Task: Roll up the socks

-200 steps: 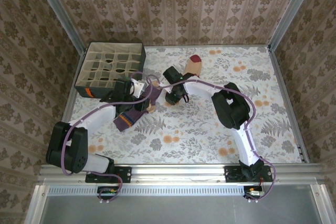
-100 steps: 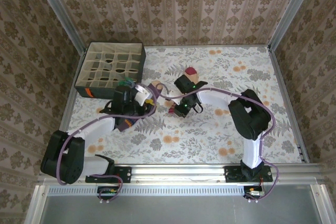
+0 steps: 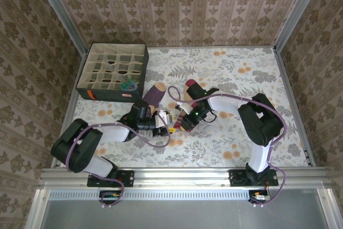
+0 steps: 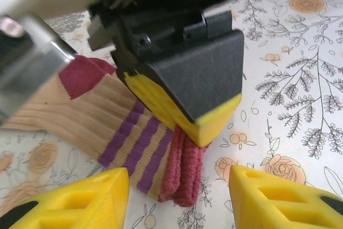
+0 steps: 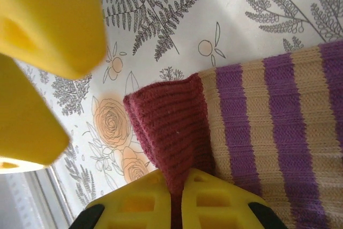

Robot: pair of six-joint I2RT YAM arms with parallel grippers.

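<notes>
your right jaws are pinched shut on the maroon cuff [image 5: 171, 132] of the peach sock [image 4: 80, 116] – in the right wrist view the two yellow fingertips [image 5: 139, 202] meet with the folded cuff edge squeezed between them. the sock lies flat on the flowered worktop [image 3: 241, 73] near its middle. its purple-striped band is just behind the cuff, and its maroon toe [image 3: 191, 84] points toward the far side.

your left jaws stand apart and hold nothing. in the left wrist view one yellow fingertip [image 4: 69, 202] sits on each side of the cuff end, and the cuff lies in the gap between them. the right arm's black-and-yellow finger [image 4: 198, 95] presses down on the sock just ahead. the two arms meet head-on at the cuff, left of the worktop's centre.

the purple sock [image 3: 155, 94] lies at a slant just beyond the left arm's wrist, between it and the dark grid box [image 3: 110, 96] at the far left corner. the third sock [image 3: 128, 85] shows as a green patch at the box's near right corner – you can't tell from here whether it is down in a compartment or draped over the rim.
</notes>
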